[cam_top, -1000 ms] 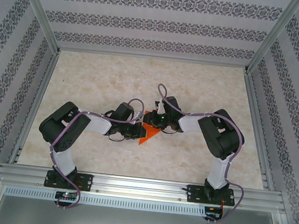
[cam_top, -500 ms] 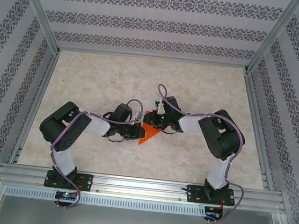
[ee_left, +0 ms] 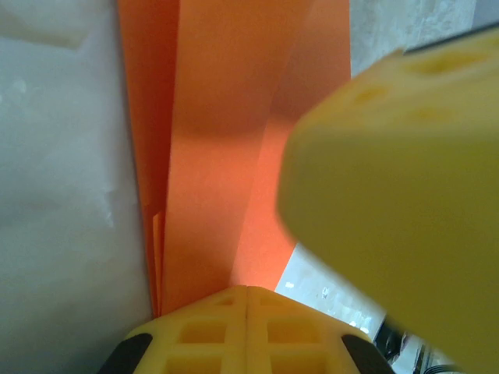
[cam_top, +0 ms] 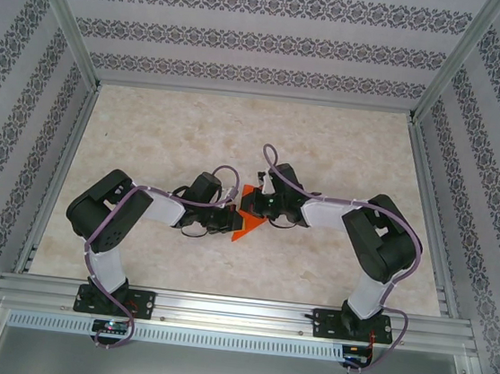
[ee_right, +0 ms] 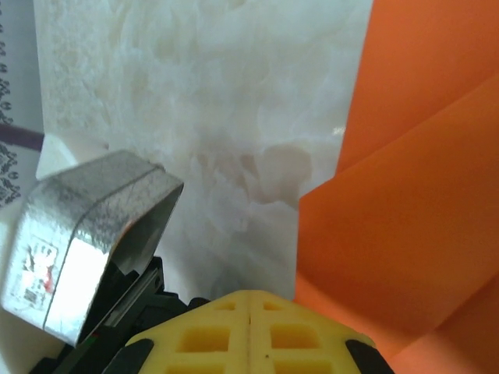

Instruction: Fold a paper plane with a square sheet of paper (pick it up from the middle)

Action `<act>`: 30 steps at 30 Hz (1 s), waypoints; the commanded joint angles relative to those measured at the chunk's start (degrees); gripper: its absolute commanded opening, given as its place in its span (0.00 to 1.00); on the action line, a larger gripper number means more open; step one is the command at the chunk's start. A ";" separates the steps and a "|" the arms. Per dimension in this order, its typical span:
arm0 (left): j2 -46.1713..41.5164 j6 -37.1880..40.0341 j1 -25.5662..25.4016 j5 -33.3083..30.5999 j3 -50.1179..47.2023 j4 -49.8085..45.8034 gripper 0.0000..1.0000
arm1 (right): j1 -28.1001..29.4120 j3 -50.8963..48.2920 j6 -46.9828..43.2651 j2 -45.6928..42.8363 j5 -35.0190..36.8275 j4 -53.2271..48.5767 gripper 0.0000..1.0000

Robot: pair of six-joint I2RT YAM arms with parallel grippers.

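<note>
A mid-fold crease is judged in hand. At lower frame the left pincer [ee_left: 247, 315] is clenched, with the part-folded orange paper [ee_left: 218, 117] seen just beyond. The right pincer [ee_right: 249, 315] is likewise clenched beside it. Next, a firm press along the crease is called for.

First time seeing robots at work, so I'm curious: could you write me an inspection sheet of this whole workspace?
Surface: pale marbled tabletop.
Job's things: orange paper, partly folded, mid-table between the two grippers.
Clutter: nothing seen.
Grippers: left gripper and right gripper both shut, tips at the paper; whether either pinches it is unclear.
Cables: purple cables run along both arms, one looping above the right wrist.
Surroundings: patterned walls on three sides, aluminium frame at the near edge.
</note>
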 commanded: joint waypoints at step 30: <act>5.76 4.61 0.09 -6.39 -0.60 -15.95 0.00 | -7.83 4.40 -1.13 9.91 1.43 3.04 0.08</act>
